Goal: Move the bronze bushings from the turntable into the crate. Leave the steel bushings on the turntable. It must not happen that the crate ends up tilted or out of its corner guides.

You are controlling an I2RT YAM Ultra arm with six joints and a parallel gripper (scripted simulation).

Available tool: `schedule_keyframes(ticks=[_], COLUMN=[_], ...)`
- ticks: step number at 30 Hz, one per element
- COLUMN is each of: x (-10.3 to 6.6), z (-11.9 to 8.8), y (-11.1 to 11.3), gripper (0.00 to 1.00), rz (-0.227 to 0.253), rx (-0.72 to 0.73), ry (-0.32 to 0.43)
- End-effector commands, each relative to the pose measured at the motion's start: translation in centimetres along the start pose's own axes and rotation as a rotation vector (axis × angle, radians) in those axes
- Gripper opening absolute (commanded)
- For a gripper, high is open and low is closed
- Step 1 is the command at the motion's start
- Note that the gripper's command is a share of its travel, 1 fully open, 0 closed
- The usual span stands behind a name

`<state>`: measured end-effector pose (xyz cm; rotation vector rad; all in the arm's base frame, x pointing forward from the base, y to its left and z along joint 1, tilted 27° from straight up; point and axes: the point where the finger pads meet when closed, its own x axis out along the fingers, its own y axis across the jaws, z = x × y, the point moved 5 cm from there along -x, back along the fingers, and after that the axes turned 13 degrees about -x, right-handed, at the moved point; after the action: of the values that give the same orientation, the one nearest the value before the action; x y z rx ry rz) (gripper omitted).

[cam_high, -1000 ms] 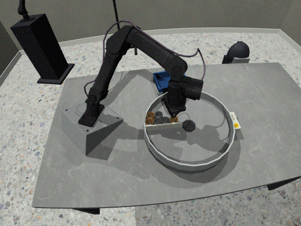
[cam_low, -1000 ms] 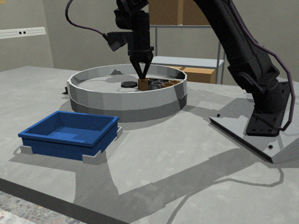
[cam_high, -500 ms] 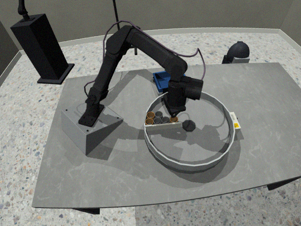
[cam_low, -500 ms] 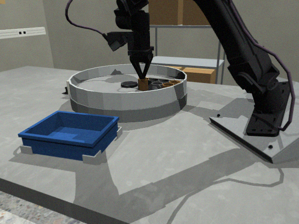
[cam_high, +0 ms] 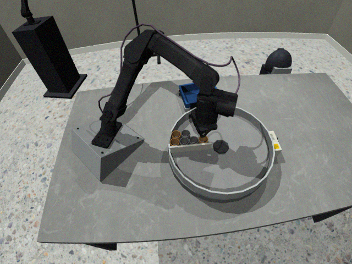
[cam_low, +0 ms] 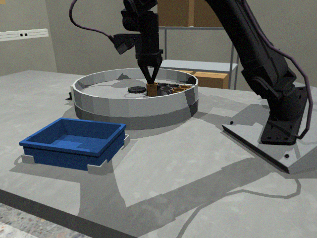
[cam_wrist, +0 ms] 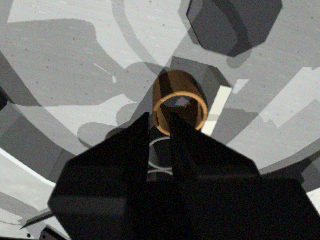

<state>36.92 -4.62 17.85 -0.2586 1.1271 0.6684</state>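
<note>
OK so my gripper (cam_high: 203,135) (cam_low: 151,82) (cam_wrist: 159,120) is pointing down w/ its fingers a small gap apart, tips right at the rim of 1 bronze bushing (cam_high: 203,139) (cam_low: 151,89) (cam_wrist: 177,82); nothing's clamped afaict. That bushing's upright on the turntable (cam_high: 208,188) (cam_low: 128,106) (cam_wrist: 30,135), whose tall faceted gray wall stands btwn it and the crate (cam_high: 186,99) (cam_low: 66,157). Also near my fingers: 1 dark, flat, many-sided hub (cam_high: 220,147) (cam_low: 136,89) (cam_wrist: 235,25), plus 1 straight pale fence (cam_high: 190,146) (cam_wrist: 217,107) running in from the wall, right beside the bushings. Crate's blue, smooth, boxy w/ a lipped rim, sitting level in its pale corner guides (cam_low: 97,167) (3 visible in the exterior view). Tabletop (cam_high: 127,210) (cam_low: 166,158) is matte gray w/ faint stone-like mottling, floor (cam_high: 25,170) (cam_low: 15,225) is speckled. Count on the turntable: 3 bronze total, i.e. the one at my tips + 2 other bronze bushings (cam_high: 174,141) (cam_low: 178,89) by the wall, and 3 steel bushings (cam_high: 184,140) (cam_low: 166,88) in btwn, all short hollow tubes. Also 1 white label plate w/ a yellow patch (cam_high: 274,140) on the outside of the wall.

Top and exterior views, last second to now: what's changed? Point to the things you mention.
No visible change. The gripper (cam_high: 203,135) (cam_low: 151,83) (cam_wrist: 159,120) stays down at the same bronze bushing (cam_high: 203,139) (cam_low: 152,89) (cam_wrist: 177,81); can't tell if it grips the wall. The other bushings and the crate (cam_high: 188,95) (cam_low: 72,150) stay put.
</note>
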Motion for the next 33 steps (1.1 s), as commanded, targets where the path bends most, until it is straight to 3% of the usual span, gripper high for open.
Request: schedule_keyframes(ticks=[1, 7, 10, 13, 15, 18, 33], x=[-0.9, 0.3, 0.2, 2.0, 2.2, 1.0, 1.0], z=[0.2, 0.0, 0.0, -0.2, -0.2, 0.2, 0.1], y=[0.1, 0.2, -0.4, 0.1, 0.1, -0.4, -0.2], gripper=[0.15, 0.15, 0.15, 0.15, 0.15, 0.15, 0.15], rz=[-0.028, -0.017, -0.03, 0.003, 0.004, -0.032, -0.024], rx=[-0.004, 0.001, 0.01, 0.006, 0.008, 0.005, 0.005], ry=[-0.024, -0.013, -0.019, 0.004, 0.002, -0.024, -0.021])
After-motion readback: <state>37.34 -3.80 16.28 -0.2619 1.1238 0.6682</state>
